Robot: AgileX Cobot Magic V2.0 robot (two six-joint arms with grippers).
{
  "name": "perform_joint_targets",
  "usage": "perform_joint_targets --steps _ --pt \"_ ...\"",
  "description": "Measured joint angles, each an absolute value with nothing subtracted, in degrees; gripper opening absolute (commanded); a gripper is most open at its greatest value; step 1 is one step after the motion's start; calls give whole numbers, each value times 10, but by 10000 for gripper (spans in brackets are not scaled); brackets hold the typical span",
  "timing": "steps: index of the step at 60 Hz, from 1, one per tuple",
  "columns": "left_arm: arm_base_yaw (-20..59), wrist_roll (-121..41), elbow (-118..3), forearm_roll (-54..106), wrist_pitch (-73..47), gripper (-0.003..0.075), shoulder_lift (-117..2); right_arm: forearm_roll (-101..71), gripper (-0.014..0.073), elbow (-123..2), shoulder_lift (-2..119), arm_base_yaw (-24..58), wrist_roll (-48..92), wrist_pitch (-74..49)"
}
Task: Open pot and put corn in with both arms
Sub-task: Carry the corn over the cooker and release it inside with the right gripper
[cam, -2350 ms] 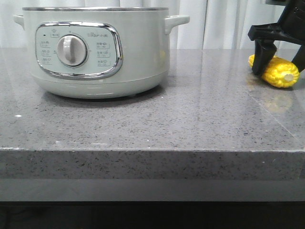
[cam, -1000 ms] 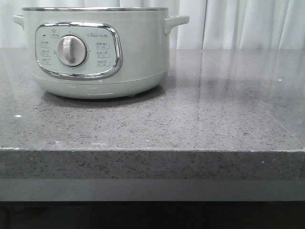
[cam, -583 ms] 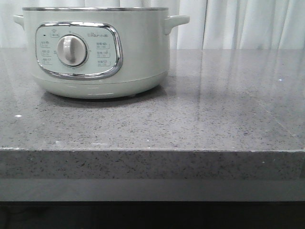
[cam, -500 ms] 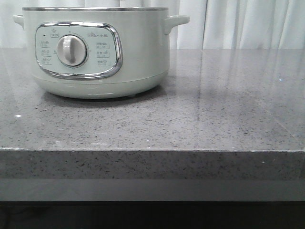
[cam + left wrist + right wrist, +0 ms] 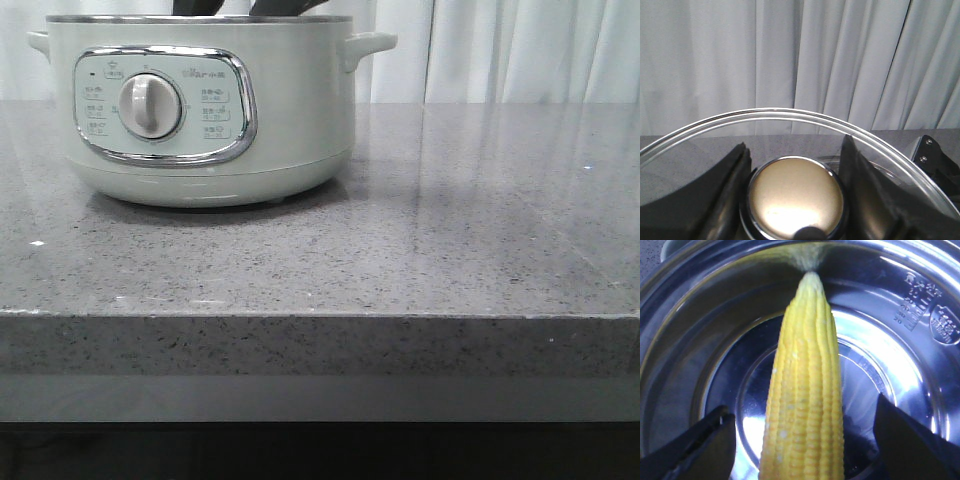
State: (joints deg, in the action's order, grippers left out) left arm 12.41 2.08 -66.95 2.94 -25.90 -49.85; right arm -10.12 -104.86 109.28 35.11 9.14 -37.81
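Yellow corn [image 5: 805,390] inside pot [image 5: 900,300], right gripper [image 5: 802,440] wide apart around it.

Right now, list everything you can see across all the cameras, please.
pot: one, pale grey-green with a chrome-framed dial panel, on the counter's left side; shiny steel bowl inside.
lid: one, clear glass with a metallic knob, in the left gripper's fingers.
corn: one, bright yellow, lengthwise inside the pot's bowl.
counter: one, speckled grey stone.
curtain: white, pleated, behind the counter.
left gripper: black, shut on the knob.
right gripper: black, fingers spread wide, clear of the corn's sides, over the open pot.
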Motion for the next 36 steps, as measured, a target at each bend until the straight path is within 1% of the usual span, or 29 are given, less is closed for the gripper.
perform_joint_targets --steps 10,19,27,36 --pt "124 21 -669 29 -259 207 -499 -101 601 -1049 1089 351 91 -381" --pt "124 21 -669 29 -259 207 -499 -101 594 -1038 1047 347 80 -397" --pt "124 21 -669 29 -259 207 -499 -101 594 -973 971 337 72 -374" --pt "124 21 -669 29 -259 207 -499 -100 594 -841 857 332 70 -315"
